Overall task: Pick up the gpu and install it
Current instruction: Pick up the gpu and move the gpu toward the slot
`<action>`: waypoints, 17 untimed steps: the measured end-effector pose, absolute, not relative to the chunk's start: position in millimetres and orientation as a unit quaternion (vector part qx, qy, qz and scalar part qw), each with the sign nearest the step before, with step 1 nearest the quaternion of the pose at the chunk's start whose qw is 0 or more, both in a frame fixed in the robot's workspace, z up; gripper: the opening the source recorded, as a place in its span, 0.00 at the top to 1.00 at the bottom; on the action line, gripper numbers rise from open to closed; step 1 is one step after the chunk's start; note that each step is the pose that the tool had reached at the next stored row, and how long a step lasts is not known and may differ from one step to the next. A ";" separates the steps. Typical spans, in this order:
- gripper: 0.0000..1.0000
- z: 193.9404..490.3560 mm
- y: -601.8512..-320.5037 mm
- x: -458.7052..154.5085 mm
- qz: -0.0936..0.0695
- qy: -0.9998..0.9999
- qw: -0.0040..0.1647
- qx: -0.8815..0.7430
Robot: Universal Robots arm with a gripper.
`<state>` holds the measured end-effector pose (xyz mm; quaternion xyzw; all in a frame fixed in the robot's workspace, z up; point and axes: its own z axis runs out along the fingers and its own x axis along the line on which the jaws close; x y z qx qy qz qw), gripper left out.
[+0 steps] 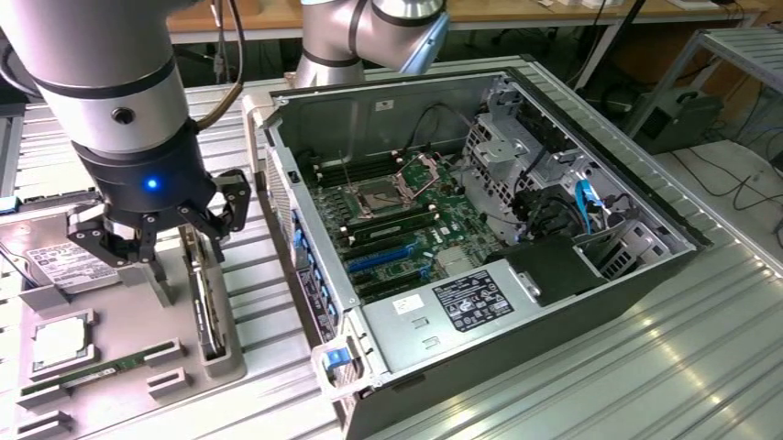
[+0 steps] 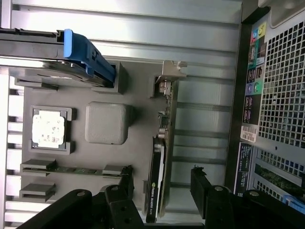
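One gpu (image 2: 159,162) stands on edge in the grey tray (image 2: 138,95), the gripper (image 1: 159,240) spread wide just above it. Sharing the tray: one memory stick (image 2: 71,169), one processor (image 2: 47,130), one hard drive (image 1: 61,261). One open computer (image 1: 367,119) alongside.

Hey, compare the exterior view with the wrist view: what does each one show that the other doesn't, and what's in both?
The exterior view adds the inside of the opened computer case: the motherboard and the power supply. The wrist view adds the case's rear panel with its coloured audio jacks, and the logo label on the card's edge. Both share the gpu standing on edge in the grey tray, the open gripper over it, and the processor chip.
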<state>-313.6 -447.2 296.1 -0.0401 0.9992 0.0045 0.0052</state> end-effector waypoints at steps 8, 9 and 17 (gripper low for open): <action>0.40 285.3 -448.3 -314.0 0.003 1.000 0.005 -0.026; 0.40 284.1 -449.2 -313.9 0.003 1.000 0.005 -0.026; 0.40 270.1 -453.2 -314.0 0.003 1.000 0.005 -0.026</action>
